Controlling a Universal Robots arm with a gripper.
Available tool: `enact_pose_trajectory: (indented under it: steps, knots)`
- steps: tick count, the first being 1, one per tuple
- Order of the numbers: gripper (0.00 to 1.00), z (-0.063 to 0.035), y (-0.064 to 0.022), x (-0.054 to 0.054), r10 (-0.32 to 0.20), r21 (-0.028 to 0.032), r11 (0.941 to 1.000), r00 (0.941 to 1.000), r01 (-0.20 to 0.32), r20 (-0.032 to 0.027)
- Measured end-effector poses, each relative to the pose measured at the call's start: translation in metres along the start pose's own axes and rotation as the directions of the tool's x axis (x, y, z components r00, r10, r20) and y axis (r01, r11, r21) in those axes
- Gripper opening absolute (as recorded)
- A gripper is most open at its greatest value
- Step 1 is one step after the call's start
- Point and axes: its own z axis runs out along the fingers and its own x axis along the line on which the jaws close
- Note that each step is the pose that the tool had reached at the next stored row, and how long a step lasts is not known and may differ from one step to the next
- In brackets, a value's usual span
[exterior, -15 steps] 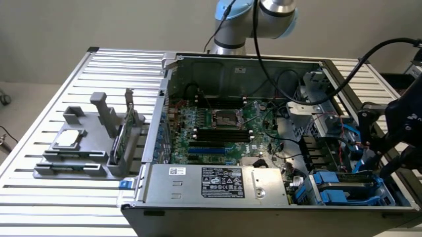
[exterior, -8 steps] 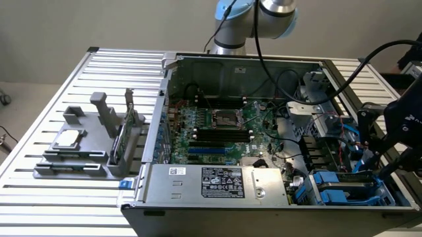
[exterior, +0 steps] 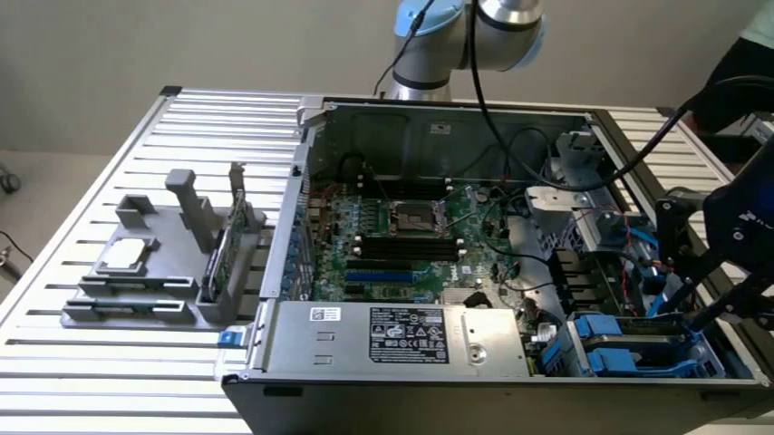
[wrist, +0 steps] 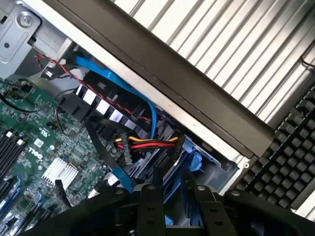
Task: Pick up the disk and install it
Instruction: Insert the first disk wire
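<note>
At the near corner of the open computer case (exterior: pixel 423 113), on the exterior view's right, the disk (exterior: pixel 632 340) is being held in the drive bay by the gripper (exterior: pixel 699 319). The fingers (wrist: pixel 147 201) are being kept part-way closed and appear to be clamped on the disk. Its blue plastic is being shown in the narrow gap between them in the wrist view. The hold is being taken from above, seemingly so that the blue side rails are being left free for the bay's guides.

The arm is being brought in from the right, over the case wall. This is probably because the bay's far side is being crowded by the bundled red, yellow and black wires (wrist: pixel 147 145) and the blue cable (wrist: pixel 147 105), both draped just beside it. How deeply the disk is being seated cannot be told.

The case is being laid on its side on the slatted surface (exterior: pixel 85 390), so the motherboard (exterior: pixel 400 236) and the bay are being presented upward to the gripper. The silver power supply (exterior: pixel 400 335) is being carried along the near wall, just left of the bay.

Well apart, on the left of the surface, a small silver square piece (exterior: pixel 127 256) is being carried on a grey holder (exterior: pixel 133 294). Judged from this, the pick-up is done and the installing is being carried out.
</note>
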Motion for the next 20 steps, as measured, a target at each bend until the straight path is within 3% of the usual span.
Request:
enact_pose_trajectory:
  steps: [6, 9, 12, 16, 20]
  knots:
    - [0.29, 0.0014, 0.0002, -0.0011, 0.053, 0.0008, 0.9986, 0.9986, -0.053, -0.0012]
    - [0.29, 0.0021, 0.0012, -0.0037, 0.056, -0.0023, 0.9984, 0.9984, -0.056, -0.0064]
    - [0.29, 0.0033, 0.0017, -0.0057, 0.06, -0.008, 0.9982, 0.9981, -0.06, -0.0156]
    - [0.29, 0.0058, 0.0014, -0.0071, 0.067, -0.0211, 0.9975, 0.9971, -0.068, -0.0367]
    - [0.29, 0.0091, 0.0005, -0.0083, 0.087, -0.0252, 0.9958, 0.9952, -0.089, -0.0446]
